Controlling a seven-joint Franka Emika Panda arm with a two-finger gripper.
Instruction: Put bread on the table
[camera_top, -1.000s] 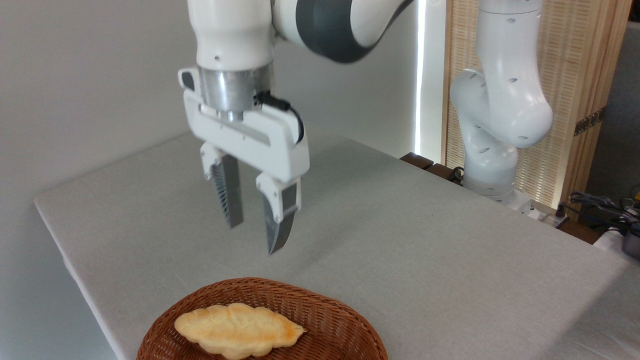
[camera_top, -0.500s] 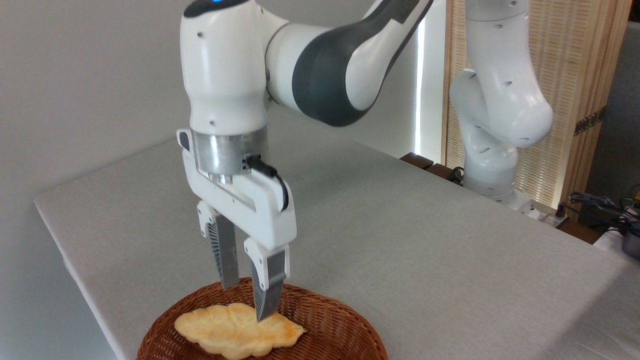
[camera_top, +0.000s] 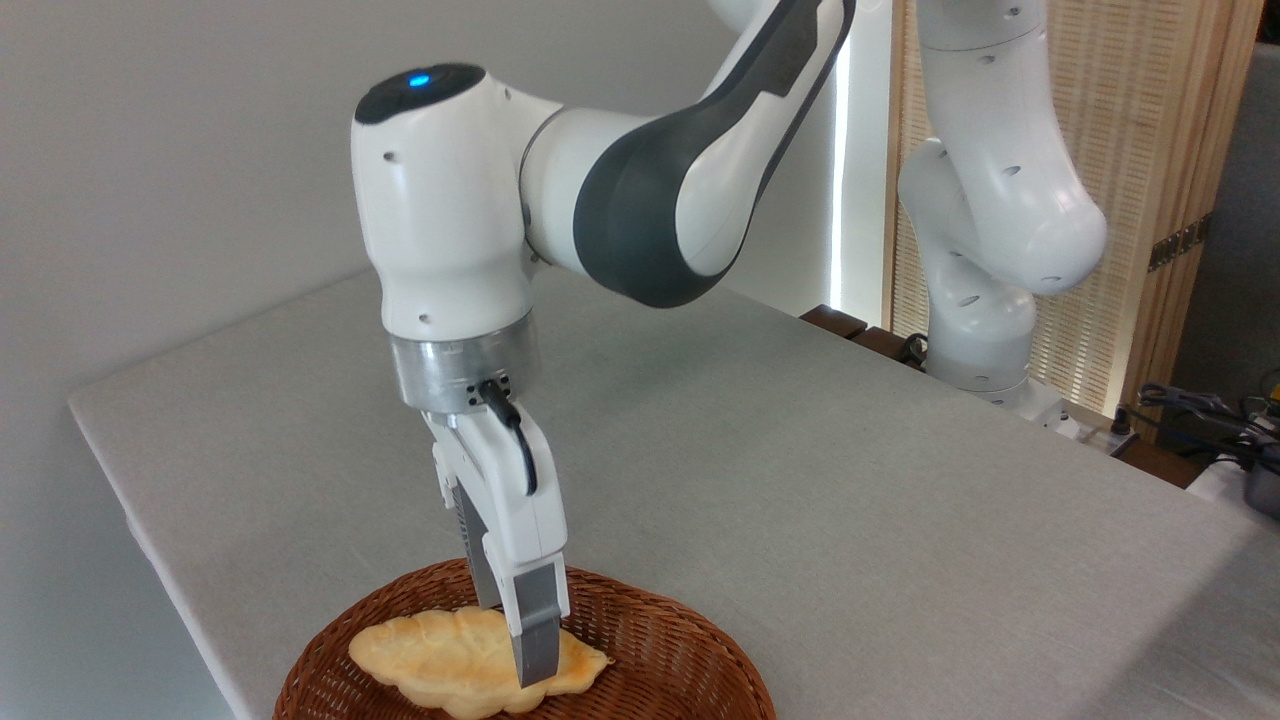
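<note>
Golden, brown-patched bread (camera_top: 450, 660) lies flat in the wicker basket (camera_top: 660, 640).

Claw (camera_top: 520, 640) down on bread (camera_top: 470, 662) in basket (camera_top: 660, 640), grip unclear, grey table (camera_top: 800, 480)

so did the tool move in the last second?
Yes. The tool dropped from above the table down into the basket, onto the bread, and turned edge-on.
</note>
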